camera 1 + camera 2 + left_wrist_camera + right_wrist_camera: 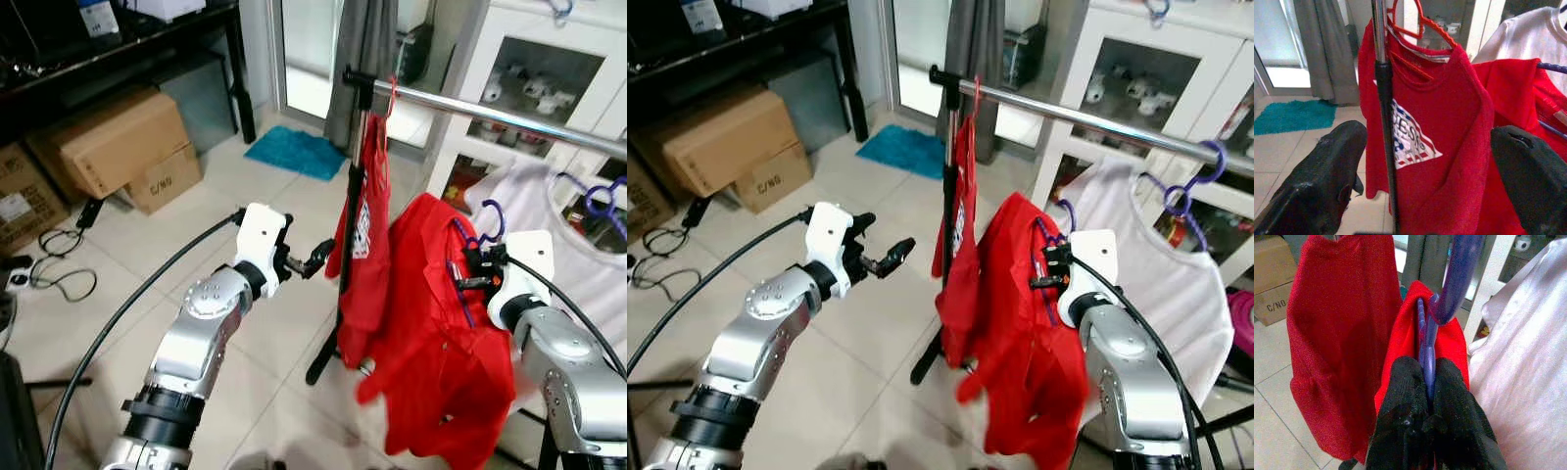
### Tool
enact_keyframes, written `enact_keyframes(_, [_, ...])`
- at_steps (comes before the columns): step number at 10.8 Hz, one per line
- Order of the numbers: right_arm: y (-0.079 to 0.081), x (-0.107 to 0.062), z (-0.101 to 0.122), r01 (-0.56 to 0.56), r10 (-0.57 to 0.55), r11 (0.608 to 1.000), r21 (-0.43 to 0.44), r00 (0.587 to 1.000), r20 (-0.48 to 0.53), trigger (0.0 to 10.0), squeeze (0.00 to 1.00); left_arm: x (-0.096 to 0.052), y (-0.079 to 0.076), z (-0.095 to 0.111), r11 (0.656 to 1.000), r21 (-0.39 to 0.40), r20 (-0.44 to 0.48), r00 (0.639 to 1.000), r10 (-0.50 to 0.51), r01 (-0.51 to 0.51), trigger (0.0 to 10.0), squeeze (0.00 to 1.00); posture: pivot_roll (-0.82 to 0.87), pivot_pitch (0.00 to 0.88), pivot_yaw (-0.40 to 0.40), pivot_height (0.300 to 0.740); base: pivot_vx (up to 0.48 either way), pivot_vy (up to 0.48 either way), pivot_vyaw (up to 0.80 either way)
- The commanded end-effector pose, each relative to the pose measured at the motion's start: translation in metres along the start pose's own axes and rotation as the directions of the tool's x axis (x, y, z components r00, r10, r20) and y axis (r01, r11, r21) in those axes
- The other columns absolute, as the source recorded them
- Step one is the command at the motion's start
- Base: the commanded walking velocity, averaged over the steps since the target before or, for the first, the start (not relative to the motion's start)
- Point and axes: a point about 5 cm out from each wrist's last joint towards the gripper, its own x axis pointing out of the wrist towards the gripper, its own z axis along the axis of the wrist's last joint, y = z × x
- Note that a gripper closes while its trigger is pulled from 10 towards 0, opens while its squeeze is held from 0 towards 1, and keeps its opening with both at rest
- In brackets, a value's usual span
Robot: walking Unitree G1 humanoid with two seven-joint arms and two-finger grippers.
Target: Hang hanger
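- While my right gripper (1428,382) pinches the purple hanger (1426,352) with fingers pressed against its neck, the red shirt (441,343) on it droops below the silver rail (509,117).
- That hanger's hook (490,220) sits under the rail, not on it.
- My left gripper (315,259) is raised with fingers spread, holding nothing, just beside the rack's black post (348,245).
- Another red shirt on a red hanger (1420,24) hangs at the rail's end, by the post.
- A white shirt (1176,264) hangs on a purple hanger further along, behind my right arm.
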Motion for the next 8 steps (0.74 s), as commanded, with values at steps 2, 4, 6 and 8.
enact_keyframes(2, [-0.0030, 0.0004, 0.0081, 0.011, -0.010, 1.000, -0.004, 0.999, 0.038, 10.0, 0.00, 0.0006, 0.0007, 0.0010, 1.000, 0.003, -0.003, 1.000, -0.002, 0.002, 10.0, 0.00, 0.03, 0.000, 0.020, 0.740, -0.300, 0.000, 0.00])
enact_keyframes(4, [-0.0038, 0.0002, 0.0083, 0.015, -0.015, 1.000, -0.003, 0.999, 0.039, 10.0, 0.00, 0.0013, 0.0007, 0.0010, 1.000, 0.004, -0.003, 1.000, -0.004, 0.004, 10.0, 0.00, 0.03, 0.000, 0.022, 0.740, -0.289, 0.000, 0.00])
enact_keyframes(6, [-0.0043, 0.0001, 0.0086, 0.018, -0.017, 1.000, -0.003, 0.999, 0.040, 10.0, 0.00, 0.0019, 0.0003, 0.0012, 1.000, 0.005, -0.004, 1.000, -0.007, 0.007, 10.0, 0.00, 0.03, 0.000, 0.023, 0.740, -0.276, 0.000, 0.00])
enact_keyframes(8, [-0.0043, -0.0005, 0.0084, 0.017, -0.017, 1.000, -0.001, 0.999, 0.039, 10.0, 0.00, 0.0017, 0.0000, 0.0006, 1.000, 0.004, -0.006, 1.000, -0.009, 0.009, 10.0, 0.00, 0.03, 0.000, 0.023, 0.740, -0.268, 0.000, 0.00])
